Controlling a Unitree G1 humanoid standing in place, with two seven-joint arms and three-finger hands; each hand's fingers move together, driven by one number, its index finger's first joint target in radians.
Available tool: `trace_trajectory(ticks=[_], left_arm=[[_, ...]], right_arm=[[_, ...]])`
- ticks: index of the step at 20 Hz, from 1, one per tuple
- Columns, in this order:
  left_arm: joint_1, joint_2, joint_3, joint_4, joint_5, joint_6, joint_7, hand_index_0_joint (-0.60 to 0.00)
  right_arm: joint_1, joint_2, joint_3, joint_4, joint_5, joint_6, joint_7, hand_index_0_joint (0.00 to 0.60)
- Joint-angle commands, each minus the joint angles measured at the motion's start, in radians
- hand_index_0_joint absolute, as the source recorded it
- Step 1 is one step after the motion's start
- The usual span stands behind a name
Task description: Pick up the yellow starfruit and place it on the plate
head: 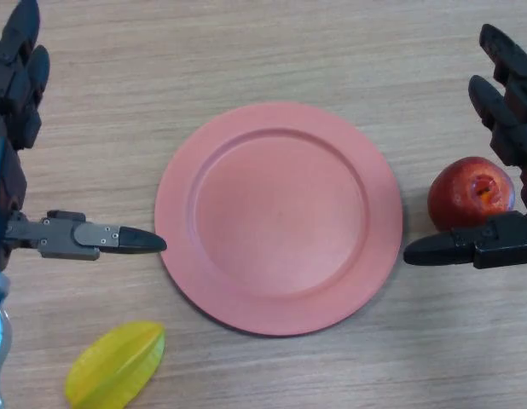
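Two hands: my left hand (25,136) at nine o'clock and right hand (506,170) at three, both relaxed, grasping nothing.
Starfruit (116,366): seven o'clock off the plate (182,183), untouched.
Long axis: seven to one o'clock.
Apple (470,193): under my right hand's spread.

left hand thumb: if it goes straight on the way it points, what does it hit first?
Either the rim of the round pink plate or, if it passes over that, the right hand's thumb: the left hand has its thumb aimed rightward. Height above the table is unclear.

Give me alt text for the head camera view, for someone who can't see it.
A pink plate sits empty mid-table, with a yellow starfruit lying apart from it near the bottom left. The left hand is open at the left edge; the right hand is open above a red apple beside the plate's right rim.
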Motion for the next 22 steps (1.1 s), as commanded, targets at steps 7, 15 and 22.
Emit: trace_trajectory(ticks=[7, 15, 22], left_arm=[[0.016, 0.015, 0.055, -0.085, 0.003, -0.081, -0.031, 0.000], [0.149, -0.035, 0.060, -0.222, -0.013, 0.041, -0.099, 0.000], [0.334, -0.090, 0.032, -0.223, 0.075, -0.135, -0.005, 0.000]], right_arm=[[-0.017, -0.021, -0.040, -0.052, 0.034, -0.152, -0.022, 0.000], [-0.029, -0.013, -0.022, -0.011, 0.036, -0.165, -0.035, 0.000], [-0.070, -0.011, 0.003, 0.052, 0.041, -0.195, -0.034, 0.000]])
